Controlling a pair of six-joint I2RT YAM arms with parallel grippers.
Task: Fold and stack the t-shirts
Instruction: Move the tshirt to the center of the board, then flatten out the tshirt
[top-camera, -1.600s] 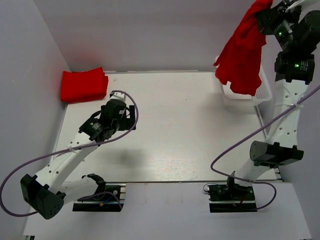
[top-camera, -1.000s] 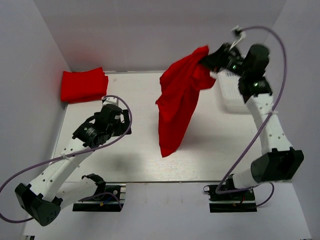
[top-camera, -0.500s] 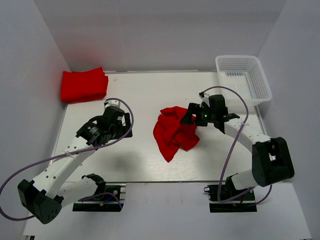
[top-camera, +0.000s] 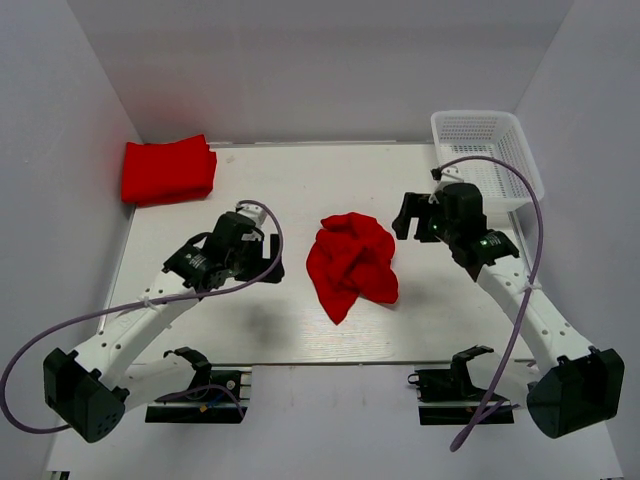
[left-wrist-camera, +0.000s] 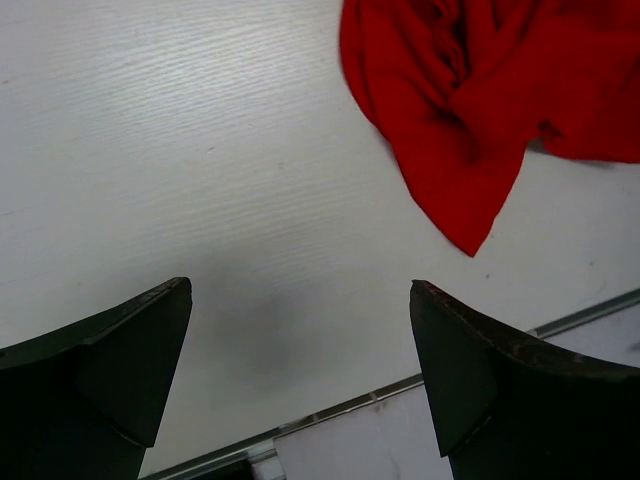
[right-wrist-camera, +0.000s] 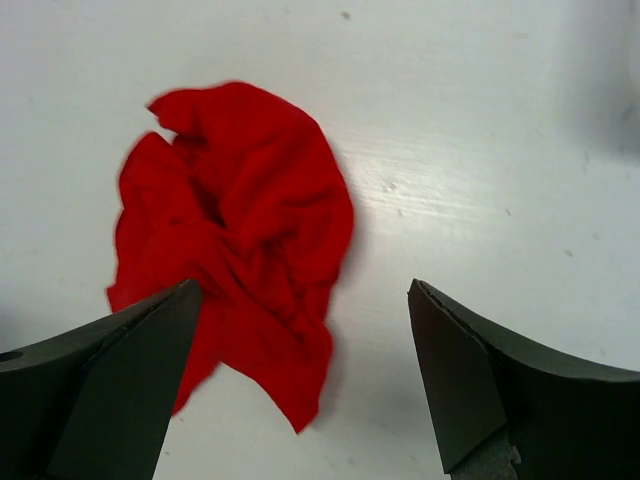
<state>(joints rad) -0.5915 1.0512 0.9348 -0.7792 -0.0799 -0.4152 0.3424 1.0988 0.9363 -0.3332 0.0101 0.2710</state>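
Observation:
A crumpled red t-shirt (top-camera: 350, 262) lies in a heap at the middle of the white table; it also shows as the crumpled t-shirt (left-wrist-camera: 470, 90) and the crumpled t-shirt (right-wrist-camera: 235, 230). A folded red t-shirt (top-camera: 167, 170) rests at the far left corner. My right gripper (top-camera: 407, 222) hovers just right of the heap, open and empty, its gripper (right-wrist-camera: 305, 290) spread above the heap's edge. My left gripper (top-camera: 268, 262) stands left of the heap, open with nothing between its fingers; the left gripper (left-wrist-camera: 300, 290) looks down on bare table.
A white mesh basket (top-camera: 487, 150) stands at the far right corner, behind the right arm. Grey walls close in the table on the left, back and right. The table's near edge (left-wrist-camera: 350, 405) runs just below the left gripper.
The right gripper carried the t-shirt from over the basket to the middle of the table, let it drop in a heap, opened and drew back right. The left gripper shifted slightly right.

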